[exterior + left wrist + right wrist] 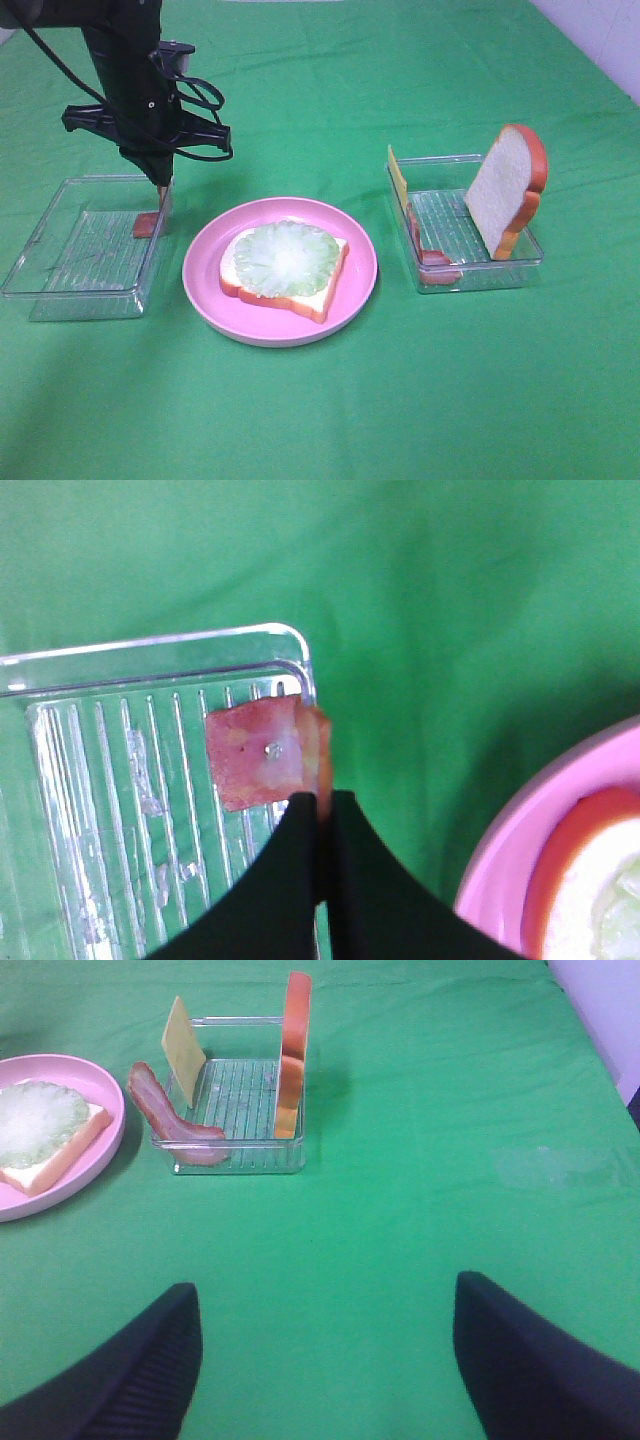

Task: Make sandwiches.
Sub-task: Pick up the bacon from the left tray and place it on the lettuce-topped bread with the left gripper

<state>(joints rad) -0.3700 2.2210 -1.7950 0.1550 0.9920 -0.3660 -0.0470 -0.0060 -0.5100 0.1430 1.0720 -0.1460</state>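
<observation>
On the pink plate (205, 275) lies a bread slice (325, 290) with an orange-brown crust, and a pale green lettuce round (285, 257) rests on top of it. My left gripper (160, 200) reaches down at the right edge of the left clear tray (60, 235). In the left wrist view its fingers (290, 870) are shut on the edge of a reddish-brown slice (255, 755), which lies against the tray's corner. My right gripper (325, 1360) is open over bare cloth with nothing between its fingers. It is out of the high view.
The right clear tray (520, 262) holds an upright bread slice (505, 190), a yellow cheese square (398, 178) leaning on its left wall and a bacon strip (432, 257) draped over its front corner. Green cloth (330, 400) covers the table.
</observation>
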